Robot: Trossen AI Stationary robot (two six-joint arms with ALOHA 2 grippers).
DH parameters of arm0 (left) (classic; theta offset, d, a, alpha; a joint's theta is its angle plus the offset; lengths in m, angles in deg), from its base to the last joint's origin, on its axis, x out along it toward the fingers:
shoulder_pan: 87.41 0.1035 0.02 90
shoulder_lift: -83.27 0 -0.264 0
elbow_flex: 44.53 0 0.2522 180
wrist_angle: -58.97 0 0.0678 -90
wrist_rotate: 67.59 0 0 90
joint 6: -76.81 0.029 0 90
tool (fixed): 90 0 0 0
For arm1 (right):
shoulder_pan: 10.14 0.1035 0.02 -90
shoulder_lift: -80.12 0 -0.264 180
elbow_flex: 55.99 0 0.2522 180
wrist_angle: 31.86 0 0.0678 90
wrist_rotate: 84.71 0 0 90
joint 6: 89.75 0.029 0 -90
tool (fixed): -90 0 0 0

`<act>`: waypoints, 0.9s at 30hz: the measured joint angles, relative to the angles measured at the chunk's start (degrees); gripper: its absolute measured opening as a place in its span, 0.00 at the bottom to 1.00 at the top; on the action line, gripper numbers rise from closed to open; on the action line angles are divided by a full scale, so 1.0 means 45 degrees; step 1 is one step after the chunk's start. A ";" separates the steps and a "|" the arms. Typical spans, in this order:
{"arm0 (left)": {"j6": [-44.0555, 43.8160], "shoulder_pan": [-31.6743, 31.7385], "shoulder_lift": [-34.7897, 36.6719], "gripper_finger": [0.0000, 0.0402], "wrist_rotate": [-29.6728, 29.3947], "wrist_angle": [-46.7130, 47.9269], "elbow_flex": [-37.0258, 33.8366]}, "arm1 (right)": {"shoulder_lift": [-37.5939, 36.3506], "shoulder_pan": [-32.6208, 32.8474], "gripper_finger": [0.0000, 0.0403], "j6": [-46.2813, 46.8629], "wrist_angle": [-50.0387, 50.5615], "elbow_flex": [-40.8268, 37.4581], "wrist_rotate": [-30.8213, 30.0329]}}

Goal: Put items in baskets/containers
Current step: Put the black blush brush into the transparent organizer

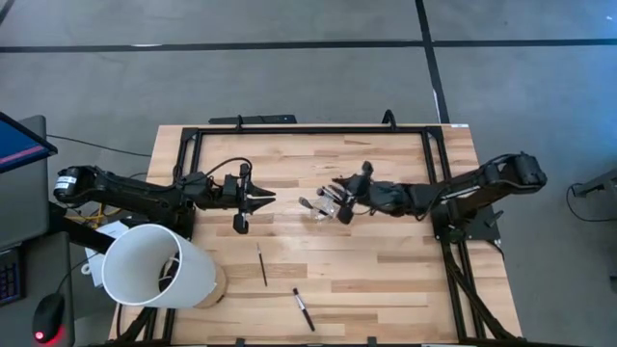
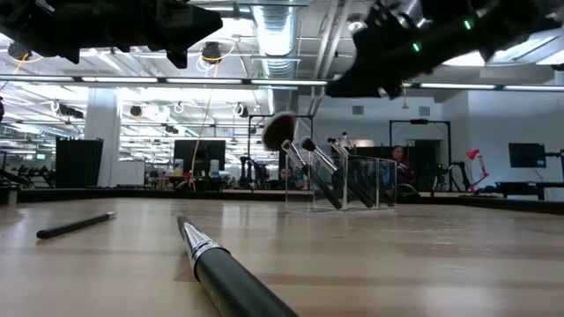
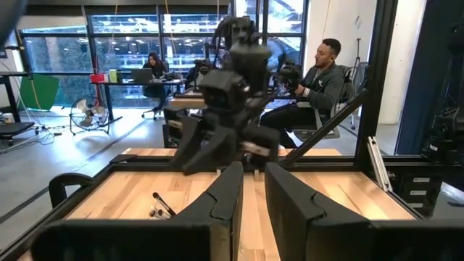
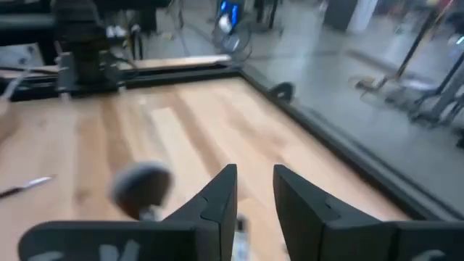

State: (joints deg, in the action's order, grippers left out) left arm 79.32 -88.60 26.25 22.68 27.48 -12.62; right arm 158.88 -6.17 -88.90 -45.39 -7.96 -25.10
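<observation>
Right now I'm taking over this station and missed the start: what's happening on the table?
The robot is collecting makeup brushes into a clear box near the middle of the table. Several brushes already stand in it. The right pincer hovers just above the box with nothing visibly held. The left pincer waits nearby, holding nothing. A thin stick and a dark brush are on the wood, not yet put away.

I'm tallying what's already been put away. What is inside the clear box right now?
Several dark-handled brushes lean inside the clear box, tips sticking out above the rim. Their lower ends overlap, so an exact count isn't possible.
</observation>
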 joint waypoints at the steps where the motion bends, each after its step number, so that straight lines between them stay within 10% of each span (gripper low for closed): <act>1: -0.0004 0.0000 0.0000 0.14 0.0002 0.0003 0.0000 | 0.0120 0.0170 0.21 0.0263 0.0787 0.0579 0.0050; 27: -0.1740 -0.0042 0.1470 0.14 0.0886 0.0470 0.0022 | 0.8955 0.4847 0.27 0.8669 1.2973 1.3458 0.3096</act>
State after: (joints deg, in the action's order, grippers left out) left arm 71.50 -88.79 32.87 26.66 29.59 -12.52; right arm 199.18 15.64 -49.89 12.99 52.60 -11.17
